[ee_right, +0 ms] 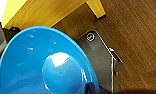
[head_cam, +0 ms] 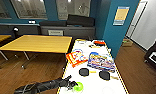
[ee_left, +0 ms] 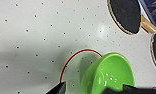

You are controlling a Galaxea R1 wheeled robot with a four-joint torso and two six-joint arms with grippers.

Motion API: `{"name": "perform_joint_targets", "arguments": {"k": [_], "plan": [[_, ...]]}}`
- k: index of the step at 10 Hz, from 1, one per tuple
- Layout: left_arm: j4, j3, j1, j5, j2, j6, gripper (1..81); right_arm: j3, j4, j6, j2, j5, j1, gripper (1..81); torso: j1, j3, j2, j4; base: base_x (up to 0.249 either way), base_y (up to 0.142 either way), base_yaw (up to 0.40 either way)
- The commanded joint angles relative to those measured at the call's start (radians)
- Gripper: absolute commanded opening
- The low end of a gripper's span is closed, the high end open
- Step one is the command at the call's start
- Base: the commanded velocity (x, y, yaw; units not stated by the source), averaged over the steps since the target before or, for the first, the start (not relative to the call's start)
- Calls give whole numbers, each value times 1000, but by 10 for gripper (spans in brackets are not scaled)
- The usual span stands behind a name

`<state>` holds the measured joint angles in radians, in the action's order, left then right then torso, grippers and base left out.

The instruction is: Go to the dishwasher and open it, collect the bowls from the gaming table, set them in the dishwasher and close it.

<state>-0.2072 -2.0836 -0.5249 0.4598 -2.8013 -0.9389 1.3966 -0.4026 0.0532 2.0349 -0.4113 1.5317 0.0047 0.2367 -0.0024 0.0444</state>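
Observation:
A bright green bowl [head_cam: 77, 87] stands on the near left corner of the white gaming table [head_cam: 94, 83], beside a red ring printed on the top. My left gripper [head_cam: 73, 85] reaches in over the table's edge and is open, one fingertip [ee_left: 58, 88] outside the green bowl [ee_left: 109, 75] and the other at its rim. A blue bowl [ee_right: 44, 65] hangs above the wooden floor next to a yellow table leg, with my right gripper [ee_right: 92, 88] shut on its rim. The dishwasher is out of view.
Two dark round paddles [head_cam: 83, 72] [head_cam: 104, 75] and colourful game boxes [head_cam: 101, 61] lie further along the white table. A yellow table [head_cam: 39, 43] stands to the left, a teal pillar [head_cam: 119, 30] to the right, and a dark sofa [head_cam: 69, 26] at the back.

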Motion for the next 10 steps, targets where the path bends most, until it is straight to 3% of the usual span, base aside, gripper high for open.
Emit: {"name": "perform_joint_targets", "arguments": {"k": [1,4,5,6,7,8,10], "plan": [[-8,8,141,36,-3,6,811,0,21,2,-45,63,-31,10,0,0,0,0,0,0,0],[-11,-3,119,34,-24,15,811,14,19,0,-39,63,-32,10,0,0,0,0,0,0,0],[-60,3,111,36,-32,19,811,19,21,0,-39,63,-32,10,0,0,0,0,0,0,0],[-135,25,102,39,-41,19,10,27,19,0,-39,63,-32,10,0,0,0,0,0,0,0],[-172,69,101,97,-49,19,10,39,21,2,-37,63,-32,10,0,0,0,0,0,0,0],[-199,97,104,117,-48,19,10,42,21,4,-36,63,-32,10,0,0,0,0,0,0,0],[-196,184,136,120,0,17,10,39,22,5,-37,65,-32,10,0,0,0,0,0,0,0]]}}
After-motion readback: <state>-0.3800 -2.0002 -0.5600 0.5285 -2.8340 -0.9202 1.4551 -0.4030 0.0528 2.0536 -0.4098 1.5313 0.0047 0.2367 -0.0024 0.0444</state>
